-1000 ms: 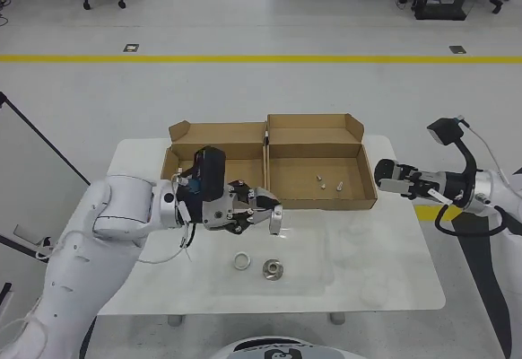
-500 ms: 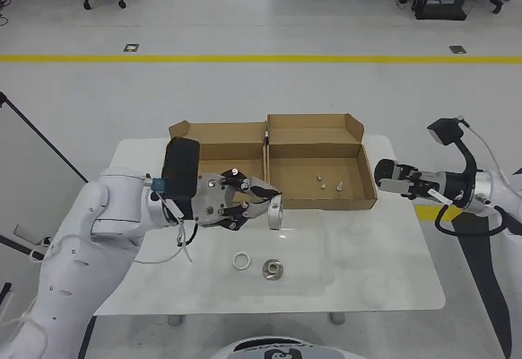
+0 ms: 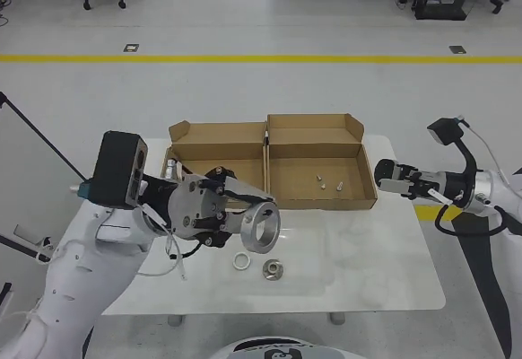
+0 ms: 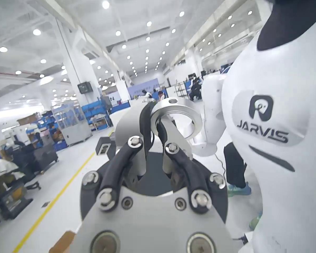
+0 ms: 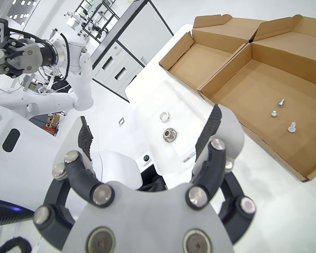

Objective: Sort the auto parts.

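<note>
**Q:** Which step of the sort is in hand?

**A:** Judging by the pose, the carry. The left gripper (image 3: 250, 214) is closed on a large metal ring (image 3: 261, 226). One finger passes through the bore and the other presses the outer wall. The ring hangs in the air above the counter (image 3: 369, 260), just in front of the left box (image 3: 216, 148).

**Q:** And the other arm?

**A:** The right gripper (image 3: 385, 175) sits beside the outer wall of the right box (image 3: 315, 144). Its fingers are spread wide and hold nothing.

**Q:** What remains to be sorted?

**A:** A small ring (image 3: 241, 261) and a flanged hub (image 3: 272, 268) lie side by side on the counter near its front edge. Three bolts (image 3: 328, 184) already lie in the right box.

**Q:** What does the next move call for?

**A:** Probably placing the large ring in the left box, since the bolts have the other. The wrist is turned upward, so it would need to roll back down. It should then lower past the box's front wall before the fingers part, or the ring may roll.
</note>
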